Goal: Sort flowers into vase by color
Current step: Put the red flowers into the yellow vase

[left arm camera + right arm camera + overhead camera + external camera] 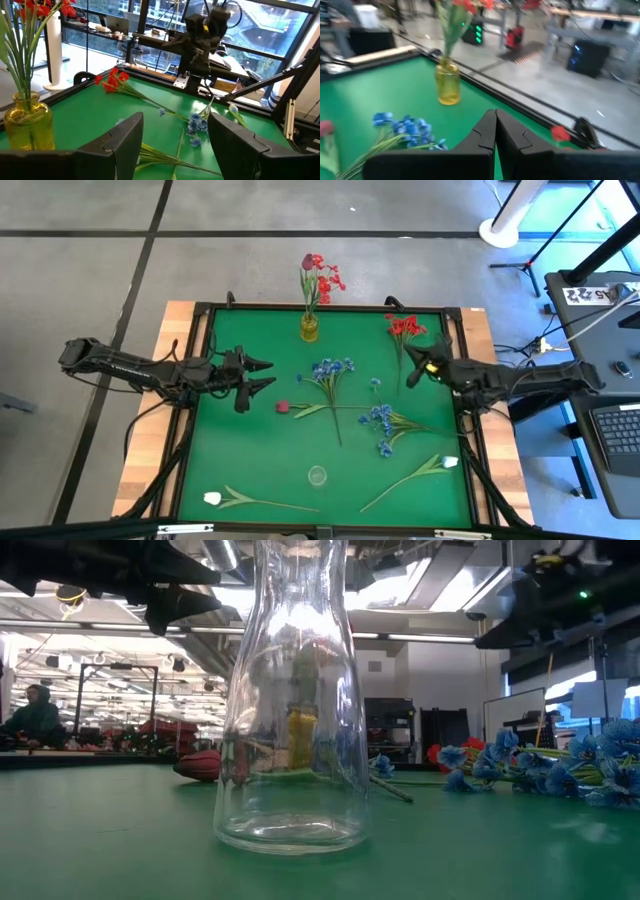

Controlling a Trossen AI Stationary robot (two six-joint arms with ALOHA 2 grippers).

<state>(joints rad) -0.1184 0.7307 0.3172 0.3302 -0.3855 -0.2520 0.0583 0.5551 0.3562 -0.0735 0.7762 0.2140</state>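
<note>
My left gripper (266, 375) hangs open and empty above the mat's left part, left of a blue spray (330, 370). The dark red rosebud (283, 407) lies just below it. My right gripper (495, 122) is shut and empty above the mat's right part (412, 368), next to a red spray (403, 327) lying flat. A yellow vase (310, 328) at the far edge holds red flowers (320, 275). A clear vase (317, 475) stands empty near the front. A second blue spray (380, 420) and two white tulips (212, 498) (450, 462) lie on the mat.
The green mat (230, 440) has a raised black frame (195, 380) all round. The clear vase (290, 700) stands close before the low camera and hides much of the table behind it. A person (35, 715) sits far off in the room.
</note>
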